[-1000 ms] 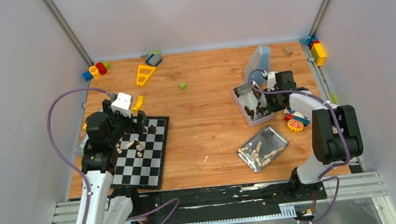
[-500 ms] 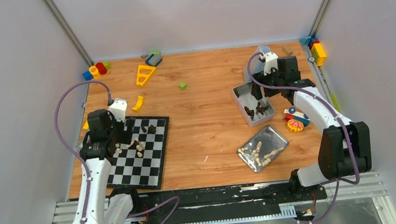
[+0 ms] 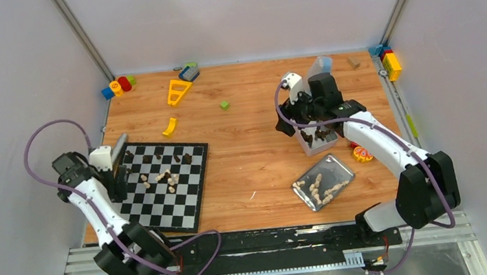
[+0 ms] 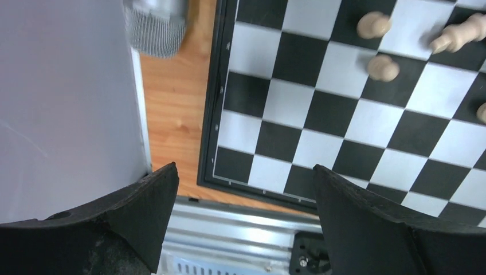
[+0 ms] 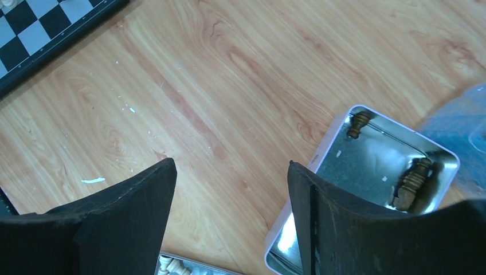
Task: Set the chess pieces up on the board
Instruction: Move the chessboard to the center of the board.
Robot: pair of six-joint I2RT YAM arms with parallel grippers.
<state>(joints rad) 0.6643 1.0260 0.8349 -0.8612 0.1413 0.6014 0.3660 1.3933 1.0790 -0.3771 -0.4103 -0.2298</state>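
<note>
**Two arms poised over an unfinished chess set.** The left arm (image 3: 90,200) climbs from its base at the near edge, doubles back beside the left wall and bends its wrist down. The left gripper (image 3: 120,183) hangs over the left border of the board (image 3: 174,213), about halfway along it. Its fingers (image 4: 120,229) are spread wide with nothing between them.

The right arm (image 3: 379,139) stretches away from its base and leftward across the table (image 3: 257,157), with the wrist tipped downward. The right gripper (image 5: 229,220) also stands open and empty. It is above bare wood, just left of a metal tin (image 5: 375,154).

The board lies flat on the near left part of the table. It is square, so it has no long side, and it sits turned slightly off the table's edge.

A few dark pieces (image 3: 186,158) stand on the board's far rows, and cream pieces (image 3: 166,179) cluster near its middle. One cream piece (image 4: 458,35) at the edge of the left wrist view appears to lie on its side, though it is blurred.

More dark pieces sit in the tin, where two lie flat and roughly parallel. More cream pieces lie loose in a shallow tray (image 3: 338,165) nearer the arms, well apart from the board.
</note>
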